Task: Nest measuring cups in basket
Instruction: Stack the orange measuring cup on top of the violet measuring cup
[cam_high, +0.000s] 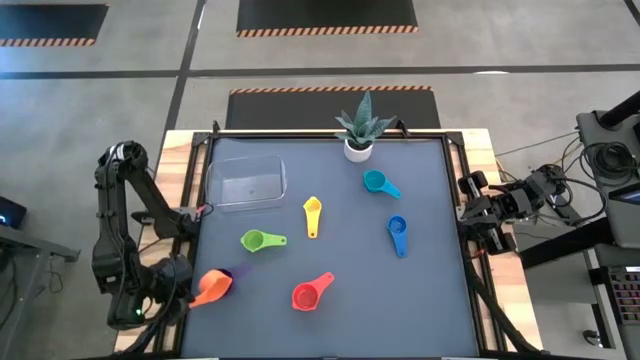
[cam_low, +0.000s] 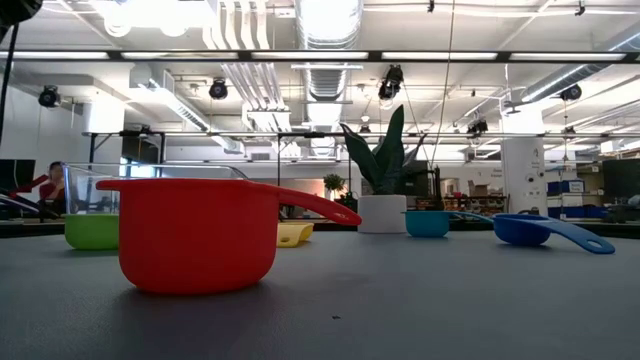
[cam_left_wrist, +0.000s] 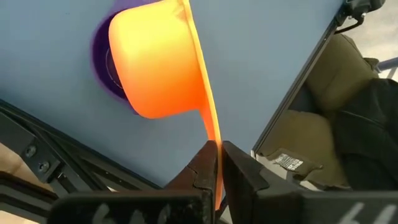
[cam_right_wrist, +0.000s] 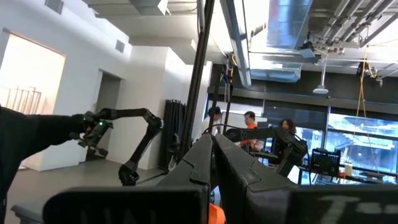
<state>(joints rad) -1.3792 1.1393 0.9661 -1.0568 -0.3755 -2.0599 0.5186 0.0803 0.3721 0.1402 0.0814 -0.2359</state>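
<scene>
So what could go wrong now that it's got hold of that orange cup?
The left gripper pinches only the thin handle of the orange measuring cup, so the cup could swivel or slip. The purple measuring cup lies just behind it and may get knocked. The clear basket is on the left side of the table, a short carry but on an edge grip.

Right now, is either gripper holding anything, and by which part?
The left gripper pinches the orange plastic measuring cup by its flat handle; the right gripper holds nothing.
</scene>
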